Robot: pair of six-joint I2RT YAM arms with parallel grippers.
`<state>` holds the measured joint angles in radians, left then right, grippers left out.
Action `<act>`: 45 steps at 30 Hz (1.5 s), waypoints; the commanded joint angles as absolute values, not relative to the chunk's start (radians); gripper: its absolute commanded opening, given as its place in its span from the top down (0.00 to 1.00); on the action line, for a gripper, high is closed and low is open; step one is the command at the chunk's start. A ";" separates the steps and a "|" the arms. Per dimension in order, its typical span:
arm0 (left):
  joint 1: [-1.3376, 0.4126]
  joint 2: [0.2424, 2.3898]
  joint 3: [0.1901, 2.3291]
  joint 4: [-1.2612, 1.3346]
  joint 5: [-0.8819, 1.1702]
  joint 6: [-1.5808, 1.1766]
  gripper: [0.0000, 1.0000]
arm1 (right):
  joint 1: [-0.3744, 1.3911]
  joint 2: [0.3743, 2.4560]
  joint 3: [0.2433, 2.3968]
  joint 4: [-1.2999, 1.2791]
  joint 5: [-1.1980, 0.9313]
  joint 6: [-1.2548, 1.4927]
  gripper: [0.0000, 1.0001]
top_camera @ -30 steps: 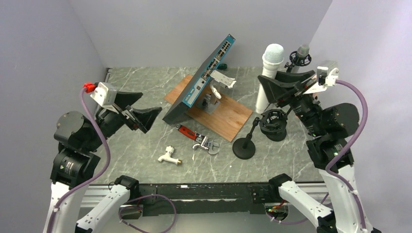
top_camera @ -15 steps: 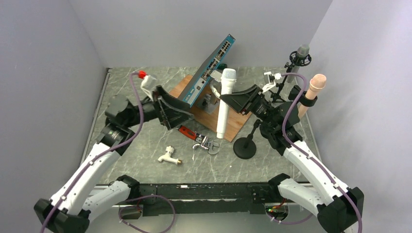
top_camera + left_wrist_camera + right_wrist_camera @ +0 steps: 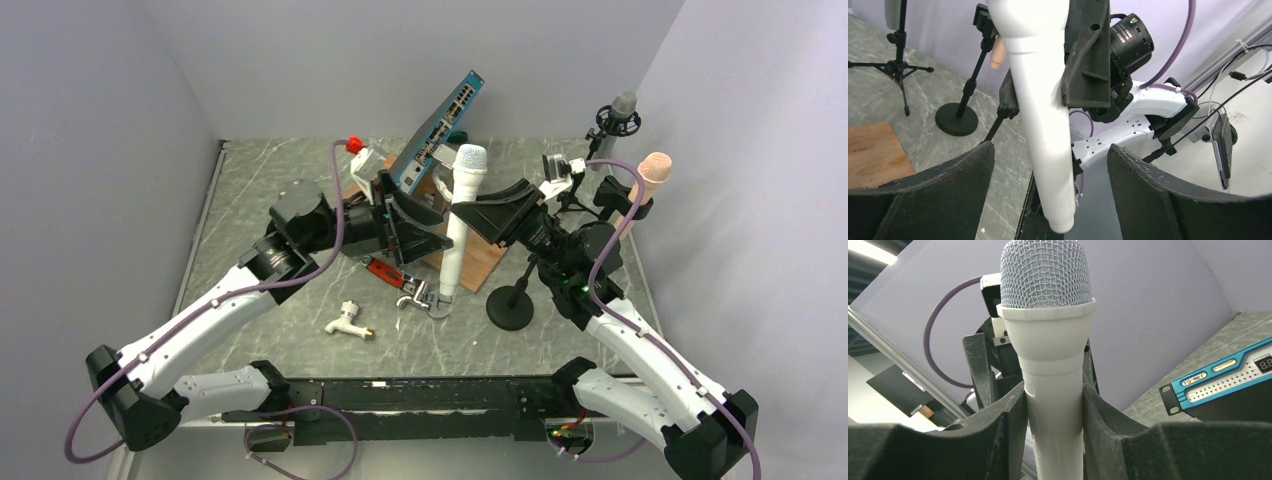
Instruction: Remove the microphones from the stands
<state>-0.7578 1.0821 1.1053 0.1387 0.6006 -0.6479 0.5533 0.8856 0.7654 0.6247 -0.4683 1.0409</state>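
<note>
The white microphone with a silver mesh head hangs upright over the table's middle, clear of the black round-based stand. My right gripper is shut on its upper body, both pads pressed to the barrel. From the left, my left gripper is open and straddles the lower barrel. There is a gap on each side between its fingers and the microphone. The stand's clip is hidden behind the right arm.
A blue network switch leans on a wooden board behind the microphone. A red-handled wrench and a white tap lie below it. A pink microphone and a grey one on a tripod stand at back right.
The right arm carried the microphone from the back right to the middle. The left arm swung in from the left until its fingers flank the barrel, and its jaws have narrowed a little.
</note>
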 commanded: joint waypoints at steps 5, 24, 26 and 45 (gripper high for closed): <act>-0.849 1.195 1.219 0.146 0.500 -0.595 0.23 | 0.558 0.828 0.826 0.611 -0.421 1.010 1.00; -0.873 1.286 1.316 0.109 0.486 -0.604 0.72 | 0.558 0.809 0.862 0.556 -0.417 1.009 1.00; -0.874 1.284 1.331 0.062 0.470 -0.582 0.93 | 0.558 0.806 0.874 0.531 -0.416 0.993 0.98; -0.799 0.956 1.523 -0.812 -0.271 -0.221 1.00 | 0.558 0.595 1.123 -0.173 -0.051 0.474 0.00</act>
